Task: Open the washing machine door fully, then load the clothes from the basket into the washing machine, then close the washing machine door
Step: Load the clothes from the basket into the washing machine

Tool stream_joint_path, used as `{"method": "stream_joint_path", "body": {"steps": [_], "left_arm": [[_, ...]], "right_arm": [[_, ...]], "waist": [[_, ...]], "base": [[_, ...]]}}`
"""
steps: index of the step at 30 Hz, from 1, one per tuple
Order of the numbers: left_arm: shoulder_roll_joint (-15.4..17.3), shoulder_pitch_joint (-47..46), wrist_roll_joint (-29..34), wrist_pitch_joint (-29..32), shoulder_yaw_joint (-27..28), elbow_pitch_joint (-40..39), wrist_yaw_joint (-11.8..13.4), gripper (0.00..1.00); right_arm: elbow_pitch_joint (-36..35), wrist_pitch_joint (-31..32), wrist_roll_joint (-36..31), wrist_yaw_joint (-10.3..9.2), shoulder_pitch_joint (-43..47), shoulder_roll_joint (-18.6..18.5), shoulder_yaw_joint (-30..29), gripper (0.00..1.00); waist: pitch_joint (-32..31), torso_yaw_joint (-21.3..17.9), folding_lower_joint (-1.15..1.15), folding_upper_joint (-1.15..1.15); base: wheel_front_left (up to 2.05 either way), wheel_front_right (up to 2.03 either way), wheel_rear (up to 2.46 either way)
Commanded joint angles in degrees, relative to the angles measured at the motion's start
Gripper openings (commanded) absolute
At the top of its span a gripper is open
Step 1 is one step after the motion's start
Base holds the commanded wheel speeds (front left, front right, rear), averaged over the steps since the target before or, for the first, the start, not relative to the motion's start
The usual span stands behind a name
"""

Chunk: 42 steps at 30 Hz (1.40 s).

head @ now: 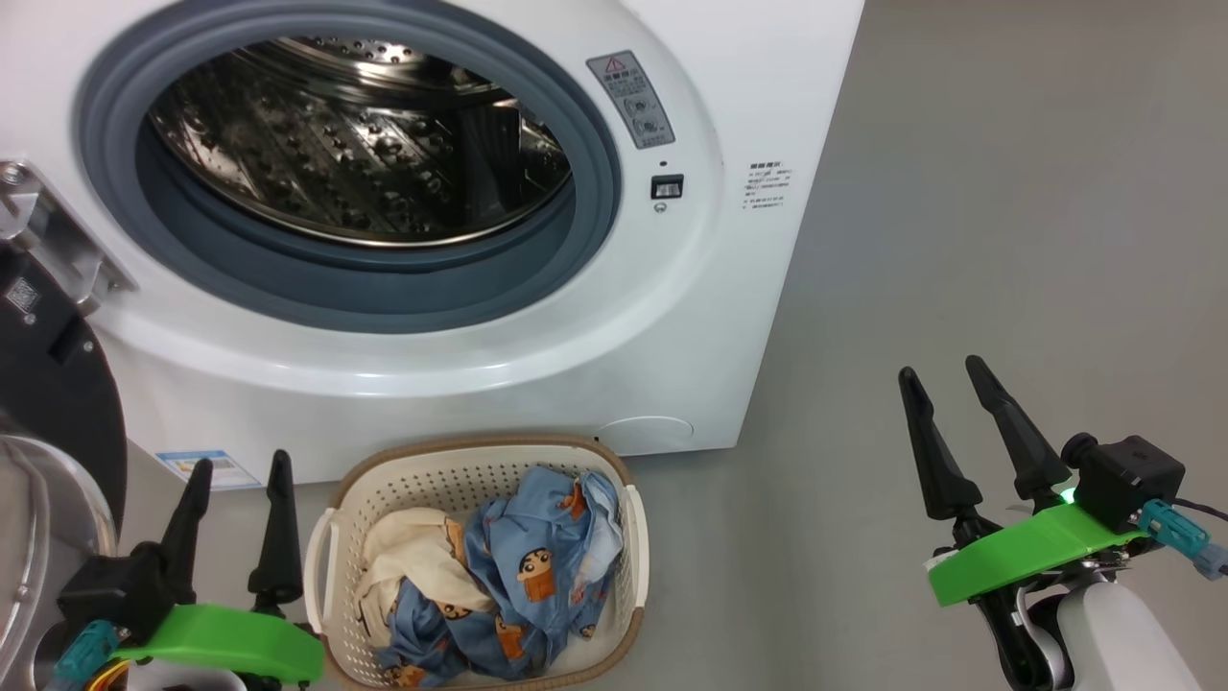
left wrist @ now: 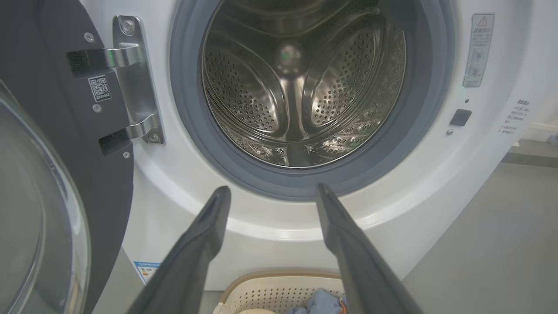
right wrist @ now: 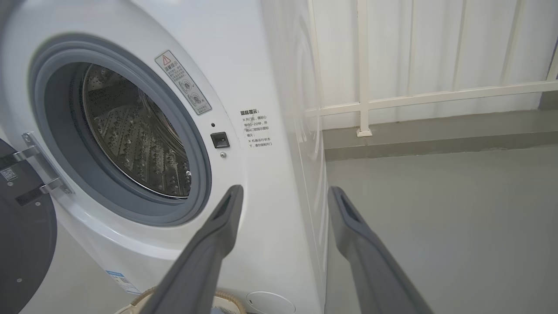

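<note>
While your left gripper and right gripper both point forward, jaws spread wide and empty, the one basket sits just right of the left one, holding the clothes, seemingly two pieces. Ahead of both stands one washing machine, its door swung open left of the left gripper.

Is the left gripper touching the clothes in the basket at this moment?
Apart. The head view shows the left gripper open beside the basket, outside its wall, and the clothes lie inside, past that wall.
</note>
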Motion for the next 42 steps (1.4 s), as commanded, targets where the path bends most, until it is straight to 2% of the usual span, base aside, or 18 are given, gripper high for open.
{"method": "stream_joint_path", "body": {"steps": [1,17,23,32,42], "left_arm": [[1.6,-2.2,0.3,-0.8,1.8,-1.0,-0.1,1.00],[3.2,-6.3,-0.5,-0.8,0.3,2.3,-0.1,1.00],[3.9,-8.0,-1.6,-0.5,-2.0,4.7,-0.1,1.00],[5.4,-14.2,-4.7,-0.5,-7.4,10.6,-0.1,1.00],[8.7,-22.8,-9.2,-0.6,-16.0,22.5,-0.1,1.00]], "right_arm": [[-1.3,-0.7,-0.4,0.09,-1.0,0.2,1.5,1.00],[-2.4,-0.7,-1.3,0.09,-4.2,2.1,1.3,1.00],[-2.6,-0.7,-1.5,0.09,-5.3,2.8,1.2,1.00],[-2.7,-0.7,-2.3,0.09,-7.7,3.8,1.5,1.00],[-3.7,-0.7,-2.8,0.09,-10.2,4.9,1.6,1.00]], "waist": [[0.7,-0.2,0.00,0.00],[9.7,-2.8,0.00,0.00],[12.7,-3.8,0.00,0.00],[19.3,-5.0,0.00,0.00],[26.6,-7.1,0.00,0.00]], "base": [[0.00,0.00,0.00],[0.00,0.00,0.00],[0.00,0.00,0.00],[0.00,0.00,0.00],[0.00,0.00,0.00]]}}
